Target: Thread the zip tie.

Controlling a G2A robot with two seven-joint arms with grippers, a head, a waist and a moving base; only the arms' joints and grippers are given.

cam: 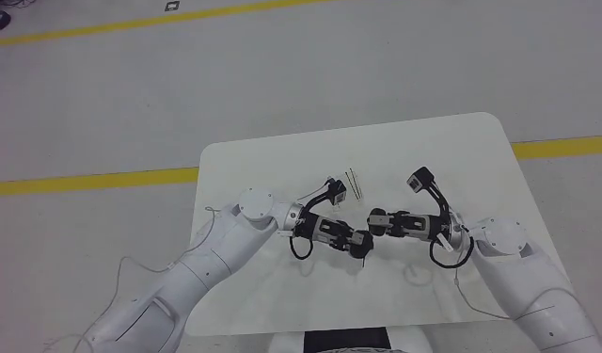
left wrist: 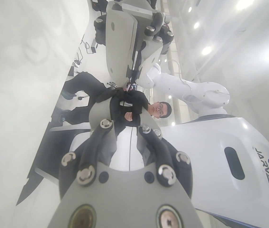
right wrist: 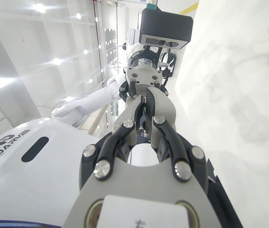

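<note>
Two arms meet tip to tip above the white table, and the margin for error looks slim. The zip tie is a thin, springy strap, and its tail must find a very small slot in the head. A slight tilt of either wrist would likely send the tip past the opening. It could also bend the strap until it flicks out of the grip and drops to the tabletop. Pushing on while misaligned could buckle it as well (the fingers themselves hide the joint from above, which makes any correction harder to judge).

The left gripper has its fingers slightly apart, apparently around the tie, whose dark strap hangs just below its tip, off the table. The right gripper faces it, nearly touching, with its fingers drawn together. Whether they pinch the tie's other end cannot be told. The right wrist view shows a dark ribbed strip between those fingers, but it may be the pad rather than the tie. Several spare ties lie flat on the table just beyond the pair, apart from both grippers.
</note>
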